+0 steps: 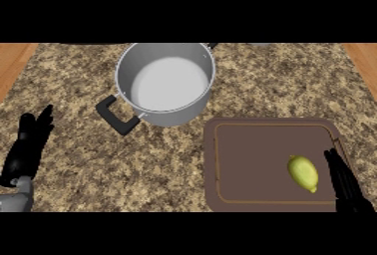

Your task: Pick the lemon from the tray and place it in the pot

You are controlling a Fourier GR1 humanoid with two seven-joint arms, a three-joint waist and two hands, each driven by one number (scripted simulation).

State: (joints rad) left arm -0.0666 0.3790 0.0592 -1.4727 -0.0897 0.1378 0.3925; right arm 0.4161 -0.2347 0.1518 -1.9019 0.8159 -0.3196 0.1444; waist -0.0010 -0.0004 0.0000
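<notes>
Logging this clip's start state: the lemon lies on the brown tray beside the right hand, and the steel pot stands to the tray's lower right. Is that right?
Not quite. In the head view the steel pot stands to the upper left of the brown tray, not its lower right. The rest holds: the lemon lies on the tray beside the right hand.

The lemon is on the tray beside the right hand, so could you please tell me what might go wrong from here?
1. The lemon is rounded and lies unheld near the brown tray's right edge; the open right hand beside it could nudge it so that it rolls away.
2. The pot sits up and to the left, off the tray; a carried lemon might clip its rim or the black handle.
</notes>
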